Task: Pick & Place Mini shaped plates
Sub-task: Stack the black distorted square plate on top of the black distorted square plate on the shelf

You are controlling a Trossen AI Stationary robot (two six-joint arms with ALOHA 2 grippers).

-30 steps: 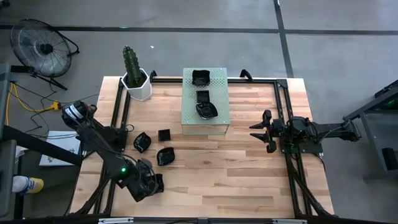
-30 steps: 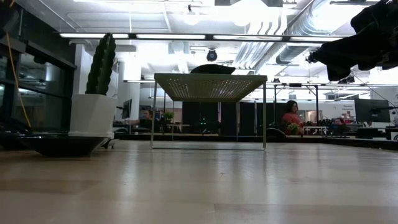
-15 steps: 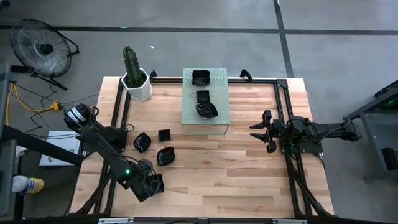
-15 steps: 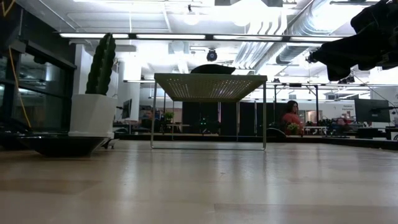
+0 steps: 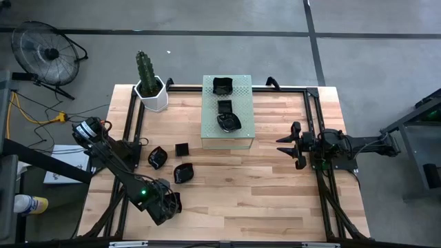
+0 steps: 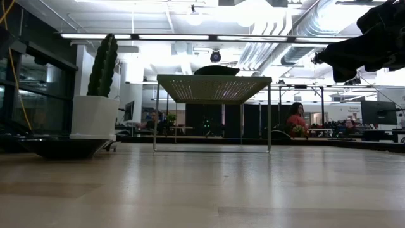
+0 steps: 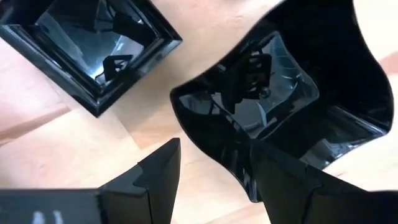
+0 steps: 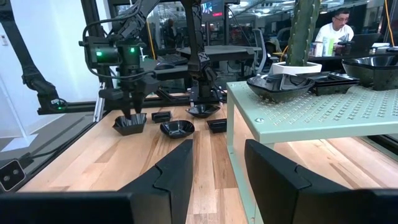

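left gripper straddling a dish rim

a pale wooden table is filling the scene. the left gripper is working at the near left corner, its fingers parted moderately, one inside and one outside the rim of a wavy black plate; a square plate is lying just beside it. closing squarely on the rim and lifting straight should avoid nudging that neighbour. the right gripper is waiting at the right, fingers apart and holding nothing.
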